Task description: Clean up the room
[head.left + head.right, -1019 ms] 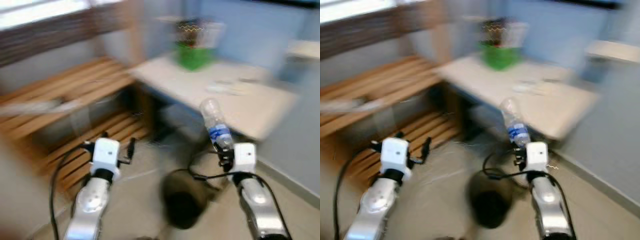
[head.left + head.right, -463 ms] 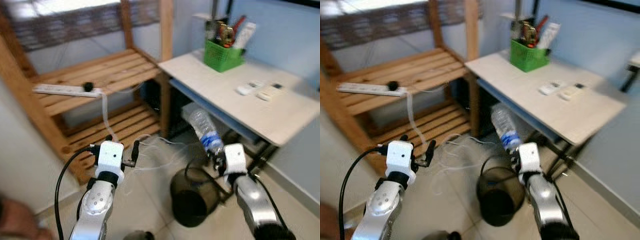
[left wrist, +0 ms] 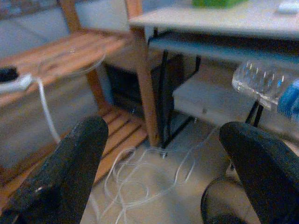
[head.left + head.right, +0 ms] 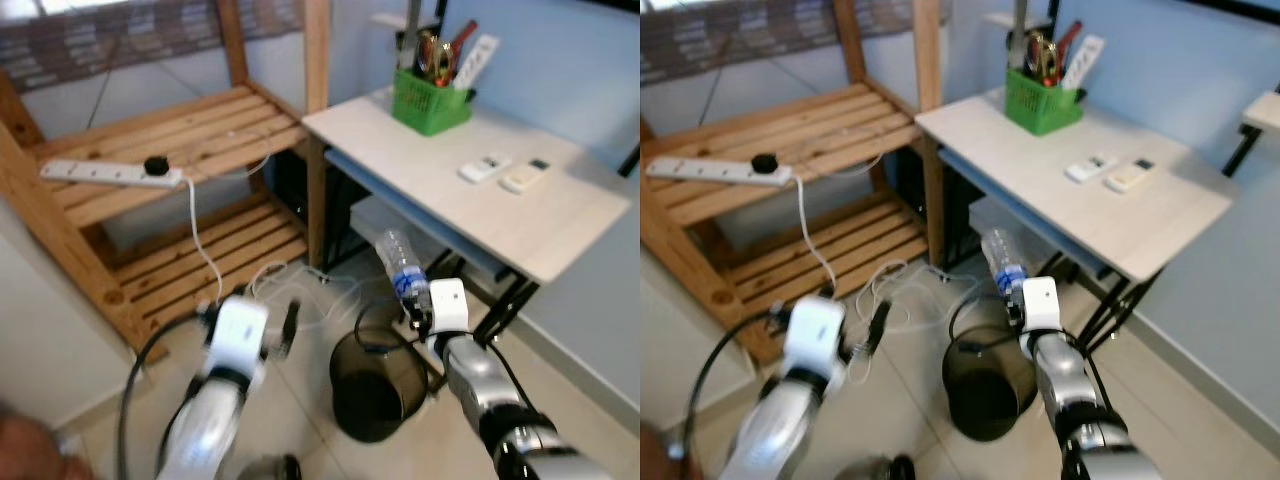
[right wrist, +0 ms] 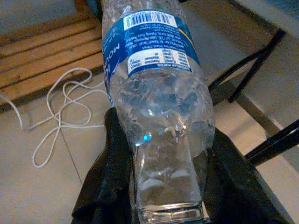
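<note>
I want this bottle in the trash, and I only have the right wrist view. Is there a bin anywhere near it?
Observer: Yes. A black bin stands on the floor, open end up. In the head views it sits just under the right gripper, whose jaws are shut on the bottle.
Operator: Is the other arm in the way?
Observer: No. The left gripper is off to the left of the bin, with its jaws open and nothing between them.
Operator: Where does that white cable on the floor come from?
Observer: It runs up to a white power strip lying on the upper level of the wooden shelf.
</note>
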`<state>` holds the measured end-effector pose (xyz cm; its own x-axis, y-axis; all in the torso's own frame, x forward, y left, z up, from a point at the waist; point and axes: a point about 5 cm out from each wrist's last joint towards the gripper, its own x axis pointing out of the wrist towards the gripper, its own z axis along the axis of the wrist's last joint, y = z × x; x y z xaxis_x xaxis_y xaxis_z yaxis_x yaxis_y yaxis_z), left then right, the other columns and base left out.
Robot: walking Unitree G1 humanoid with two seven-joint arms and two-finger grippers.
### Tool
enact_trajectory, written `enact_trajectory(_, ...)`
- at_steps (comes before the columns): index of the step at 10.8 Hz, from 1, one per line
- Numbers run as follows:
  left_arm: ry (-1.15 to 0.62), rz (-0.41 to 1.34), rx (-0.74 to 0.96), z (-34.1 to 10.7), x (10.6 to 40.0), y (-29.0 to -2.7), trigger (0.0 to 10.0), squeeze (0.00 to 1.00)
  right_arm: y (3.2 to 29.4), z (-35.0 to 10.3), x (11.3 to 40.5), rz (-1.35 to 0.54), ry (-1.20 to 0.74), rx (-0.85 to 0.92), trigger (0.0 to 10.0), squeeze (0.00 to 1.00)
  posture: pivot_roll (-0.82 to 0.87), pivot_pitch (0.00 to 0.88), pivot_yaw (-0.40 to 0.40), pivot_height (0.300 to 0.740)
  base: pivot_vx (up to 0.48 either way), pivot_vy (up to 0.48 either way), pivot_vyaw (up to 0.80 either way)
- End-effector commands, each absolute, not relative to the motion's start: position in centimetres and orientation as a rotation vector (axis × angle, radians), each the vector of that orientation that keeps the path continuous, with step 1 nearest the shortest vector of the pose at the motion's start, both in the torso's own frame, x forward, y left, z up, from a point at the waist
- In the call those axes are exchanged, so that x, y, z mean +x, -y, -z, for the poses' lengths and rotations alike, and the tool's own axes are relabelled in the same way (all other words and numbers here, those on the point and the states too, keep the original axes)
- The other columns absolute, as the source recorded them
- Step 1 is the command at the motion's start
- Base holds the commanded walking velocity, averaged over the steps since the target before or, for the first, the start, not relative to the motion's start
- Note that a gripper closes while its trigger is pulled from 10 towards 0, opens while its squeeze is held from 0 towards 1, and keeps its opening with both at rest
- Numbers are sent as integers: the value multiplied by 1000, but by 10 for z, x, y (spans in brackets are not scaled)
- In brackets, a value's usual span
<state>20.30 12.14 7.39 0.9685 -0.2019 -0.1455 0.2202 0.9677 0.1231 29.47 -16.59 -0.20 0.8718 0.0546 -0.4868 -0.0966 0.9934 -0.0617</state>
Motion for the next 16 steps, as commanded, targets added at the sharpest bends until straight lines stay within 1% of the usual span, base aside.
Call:
enact_trajectory(1, -124, 214, 146, -80, 197, -119, 10000, 0, 163, -6, 303, -68, -471, -70, 10000, 0, 93, 124, 33, 740, 0, 0, 0)
enact_trajectory(2, -145, 178, 136, -81, 188, -122, 10000, 0, 150, -12, 313, -73, -473, -20, 10000, 0, 104, 146, 28, 740, 0, 0, 0)
enact_trajectory(3, -151, 174, 128, -84, 182, -120, 10000, 0, 139, -14, 315, -99, -468, -7, 10000, 0, 117, 175, 30, 740, 0, 0, 0)
enact_trajectory(4, -163, 179, 125, -86, 174, -117, 10000, 0, 128, -14, 315, -123, -477, 2, 10000, 0, 128, 192, 35, 740, 0, 0, 0)
enact_trajectory(5, -178, 181, 127, -87, 167, -115, 10000, 0, 121, -10, 313, -115, -520, 58, 10000, 0, 147, 212, 38, 740, 0, 0, 0)
enact_trajectory(6, -192, 167, 128, -88, 162, -118, 10000, 0, 112, -9, 312, -124, -537, 52, 10000, 0, 157, 232, 35, 740, 0, 0, 0)
enact_trajectory(8, -210, 154, 124, -91, 154, -116, 10000, 0, 109, -1, 305, -112, -579, 8, 10000, 0, 168, 260, 27, 740, 0, 0, 0)
enact_trajectory(12, -243, 152, 113, -92, 144, -113, 10000, 0, 109, -5, 310, -20, -602, 52, 10000, 0, 171, 282, 26, 740, 0, 0, 0)
enact_trajectory(13, -247, 152, 112, -91, 144, -113, 10000, 0, 108, -6, 311, -3, -604, 67, 10000, 1000, 171, 283, 26, 740, 0, 0, 0)
enact_trajectory(16, -258, 145, 108, -91, 142, -112, 10000, 0, 114, -7, 312, 66, -602, 85, 10000, 1000, 172, 289, 25, 740, 0, 0, 0)
